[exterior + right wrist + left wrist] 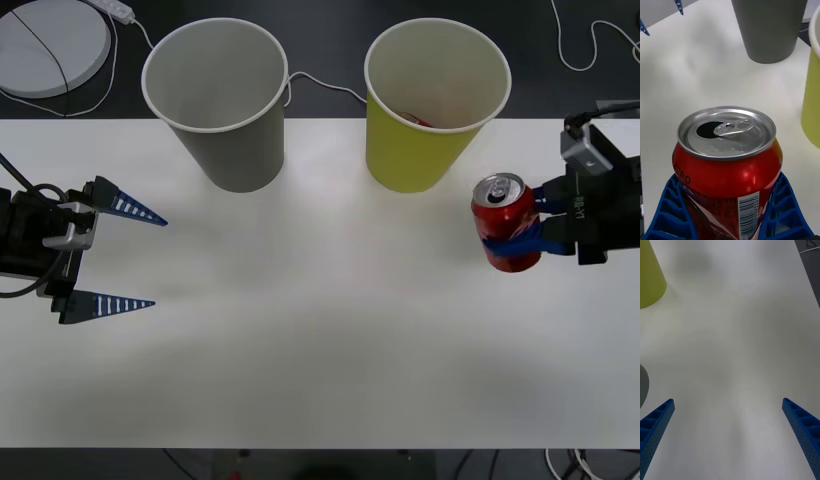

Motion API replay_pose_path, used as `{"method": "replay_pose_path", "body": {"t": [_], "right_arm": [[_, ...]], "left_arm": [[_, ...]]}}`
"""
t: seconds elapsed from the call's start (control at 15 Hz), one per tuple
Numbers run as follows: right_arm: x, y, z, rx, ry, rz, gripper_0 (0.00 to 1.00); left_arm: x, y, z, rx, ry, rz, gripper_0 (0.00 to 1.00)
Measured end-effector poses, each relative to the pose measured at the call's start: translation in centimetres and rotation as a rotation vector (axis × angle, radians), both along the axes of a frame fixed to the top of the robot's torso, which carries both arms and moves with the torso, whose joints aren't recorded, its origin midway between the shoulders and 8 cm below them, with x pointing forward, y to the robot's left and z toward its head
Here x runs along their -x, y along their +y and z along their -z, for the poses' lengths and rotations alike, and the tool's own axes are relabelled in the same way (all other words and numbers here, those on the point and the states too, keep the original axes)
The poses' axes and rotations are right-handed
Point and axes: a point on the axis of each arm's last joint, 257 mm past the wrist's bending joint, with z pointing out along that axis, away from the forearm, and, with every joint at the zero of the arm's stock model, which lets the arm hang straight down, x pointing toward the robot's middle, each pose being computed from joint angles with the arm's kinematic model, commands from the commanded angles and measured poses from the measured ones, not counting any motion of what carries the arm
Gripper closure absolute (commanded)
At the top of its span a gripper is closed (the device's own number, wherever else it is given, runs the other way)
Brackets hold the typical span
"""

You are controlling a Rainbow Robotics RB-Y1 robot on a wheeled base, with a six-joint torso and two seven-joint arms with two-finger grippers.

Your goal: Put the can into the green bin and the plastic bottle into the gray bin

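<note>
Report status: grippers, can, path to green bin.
Right gripper shut on can, upright. Left gripper open, idle. Green bin beside it, nothing between.

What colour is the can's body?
Red, with a silver top; the can shows best in the right wrist view.

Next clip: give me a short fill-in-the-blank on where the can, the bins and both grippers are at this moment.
1. The right gripper is shut on the ____.
2. The can is nearest to the ____ bin.
3. The left gripper is ____, holding nothing, at the table's left side.
4. The gray bin stands to the ____ of the green bin in the front view.

Missing words: can; green; open; left
</note>
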Motion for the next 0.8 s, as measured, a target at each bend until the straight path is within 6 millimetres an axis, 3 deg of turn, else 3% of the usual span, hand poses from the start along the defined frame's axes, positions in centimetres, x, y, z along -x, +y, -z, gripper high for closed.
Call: {"method": "replay_pose_path", "body": {"t": [0.4,0.8], "right_arm": [[0.0,-4.5,-5.1,0.054,0.107,0.199,1.0],[-2.5,-5.4,-10.6,0.105,0.115,0.366,1.0]], "left_arm": [[0.0,0.0,0.0,0.0,0.0,0.0,0.0],[0.0,0.0,0.0,0.0,0.0,0.0,0.0]]}}
